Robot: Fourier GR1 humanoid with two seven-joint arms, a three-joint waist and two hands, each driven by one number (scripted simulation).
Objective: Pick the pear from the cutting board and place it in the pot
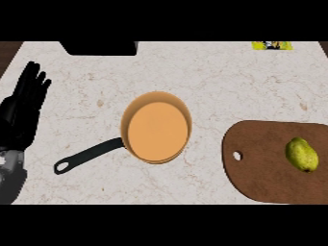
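One hand shows at the pale surface (216, 81): the left hand (20, 113), at the view's left edge, its fingers (33, 81) straight, slightly spread and pointing up, holding nothing. It reads as a resting pose, well apart from everything the task concerns. The right hand is out of view.

The pear (301, 154) lies on the board (266, 182) at the right, in the board's right half, untouched and with nothing crowding it, which leaves it open to a grasp from above. The pot (156, 127) (a shallow orange pan, its black handle (88, 156) angled toward the lower left) sits mid-surface, between the hand and the board, with nothing in it.

By this layout the pick is not yet begun. The pear's place at the far right suggests the job falls to the right hand, with a carry leftward to the pot. A black object (101, 47) and a yellow packet (273, 45) sit at the far edge, well apart from that path.
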